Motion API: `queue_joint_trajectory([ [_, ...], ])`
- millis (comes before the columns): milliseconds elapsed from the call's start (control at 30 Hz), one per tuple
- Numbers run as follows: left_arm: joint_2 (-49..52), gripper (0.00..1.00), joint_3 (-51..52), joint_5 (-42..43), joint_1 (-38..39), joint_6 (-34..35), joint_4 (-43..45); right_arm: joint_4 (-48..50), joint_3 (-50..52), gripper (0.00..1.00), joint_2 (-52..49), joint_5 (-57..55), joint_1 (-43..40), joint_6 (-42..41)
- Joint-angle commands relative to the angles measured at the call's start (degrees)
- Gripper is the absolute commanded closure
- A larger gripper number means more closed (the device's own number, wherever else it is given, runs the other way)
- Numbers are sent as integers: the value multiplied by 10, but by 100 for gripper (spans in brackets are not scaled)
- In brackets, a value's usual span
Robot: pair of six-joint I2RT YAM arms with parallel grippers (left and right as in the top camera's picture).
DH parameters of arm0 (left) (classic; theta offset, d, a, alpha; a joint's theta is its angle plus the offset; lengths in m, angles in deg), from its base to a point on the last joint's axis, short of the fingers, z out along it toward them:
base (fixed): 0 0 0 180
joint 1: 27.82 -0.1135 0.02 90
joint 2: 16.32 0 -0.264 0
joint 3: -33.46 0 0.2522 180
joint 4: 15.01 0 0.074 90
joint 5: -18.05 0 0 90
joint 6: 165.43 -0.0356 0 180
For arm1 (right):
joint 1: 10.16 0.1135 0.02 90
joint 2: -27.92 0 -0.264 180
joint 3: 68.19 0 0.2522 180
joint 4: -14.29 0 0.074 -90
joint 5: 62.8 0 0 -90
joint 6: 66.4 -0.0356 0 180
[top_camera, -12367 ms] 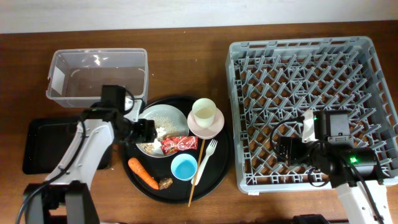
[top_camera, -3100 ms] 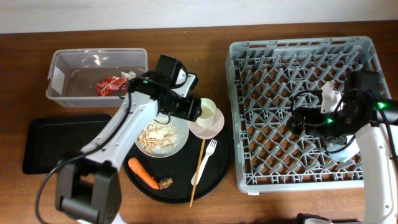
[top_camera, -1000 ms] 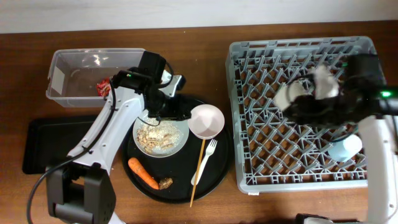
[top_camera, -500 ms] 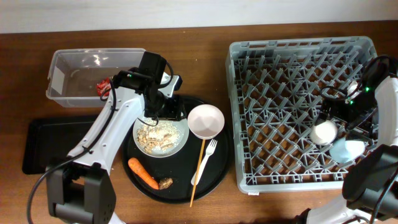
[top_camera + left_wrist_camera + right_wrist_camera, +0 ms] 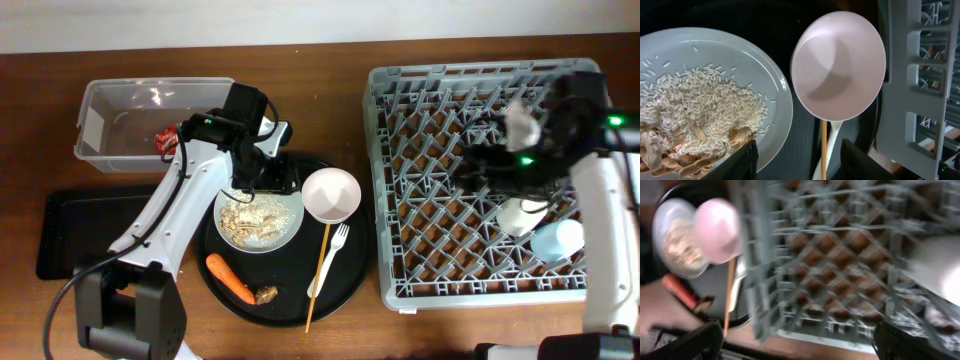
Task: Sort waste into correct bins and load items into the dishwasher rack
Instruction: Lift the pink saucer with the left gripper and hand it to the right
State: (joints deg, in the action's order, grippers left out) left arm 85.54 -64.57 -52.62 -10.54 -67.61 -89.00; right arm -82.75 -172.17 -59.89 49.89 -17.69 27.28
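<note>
1. Presently, the left gripper (image 5: 802,161) is held open above the far rim of the plate (image 5: 262,222), just beside the pink bowl (image 5: 332,194); its fingers (image 5: 746,159) are only partly spread and nothing is gripped
2. The plate is carried by the round black tray (image 5: 352,268) at the middle of the worktop (image 5: 330,70), towards the front edge. Loose rice scraps (image 5: 705,105) are heaped on it
3. The pink bowl is seen upright and empty on the right part of that tray, close against the plate's rim; whether the two touch cannot be told
4. The white fork (image 5: 331,256) is laid in front of the bowl, alongside a thin wooden stick (image 5: 316,275). The orange carrot (image 5: 230,279) and the small brown food piece (image 5: 266,295) are found at the tray's front-left
5. The clear tub (image 5: 100,100) is placed at the far-left corner with the red snack wrapper (image 5: 166,141) inside it, and the shallow black tray (image 5: 85,235) lies by the left edge, in front of the tub
6. The right side of the worktop is taken up by the dishwasher rack (image 5: 440,120). The cream cup (image 5: 518,218) and the light-blue cup (image 5: 557,240) are lodged in it, close together, towards its front-right corner
7. The right gripper (image 5: 800,344) is shown over the middle of the rack, blurred; its fingers are seen wide apart at the lower corners of the wrist view with nothing gripped, so it is open
</note>
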Motion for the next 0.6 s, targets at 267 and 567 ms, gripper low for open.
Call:
queue_joint_trajectory([
  [267,19,43,-2,-26,13,16,48,59,-5,1,-1,-24,209,-38],
  [567,133,78,-2,-26,49,16,117,59,-5,1,-1,-24,209,-38],
])
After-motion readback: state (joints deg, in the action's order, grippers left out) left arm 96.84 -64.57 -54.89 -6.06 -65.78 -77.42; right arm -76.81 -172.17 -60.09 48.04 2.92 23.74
